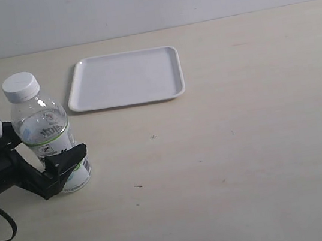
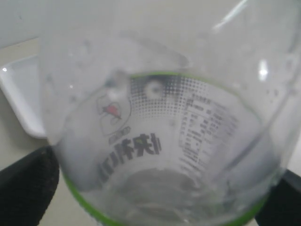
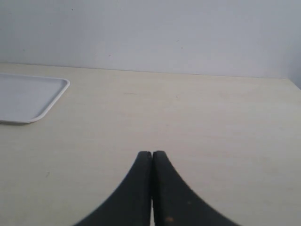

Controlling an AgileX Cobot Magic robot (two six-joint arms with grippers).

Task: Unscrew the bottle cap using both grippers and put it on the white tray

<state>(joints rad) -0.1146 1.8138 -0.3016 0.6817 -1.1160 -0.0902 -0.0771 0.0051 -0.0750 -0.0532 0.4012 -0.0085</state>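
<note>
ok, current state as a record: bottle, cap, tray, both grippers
bottle: upright on table, left of white tray in exterior view, apart from it
bottle cap: on the neck, not yet off
white tray: holds nothing
left gripper: fingers either side of bottle's label, not yet gripping
right gripper: fingers shut, nothing between, above bare table

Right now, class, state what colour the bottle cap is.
White: the bottle cap shows best in the exterior view.

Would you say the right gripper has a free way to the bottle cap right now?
Probably yes: the bottle cap stands exposed above the left gripper, which is open around the bottle lower down. The right gripper, shut, must open first.
</note>
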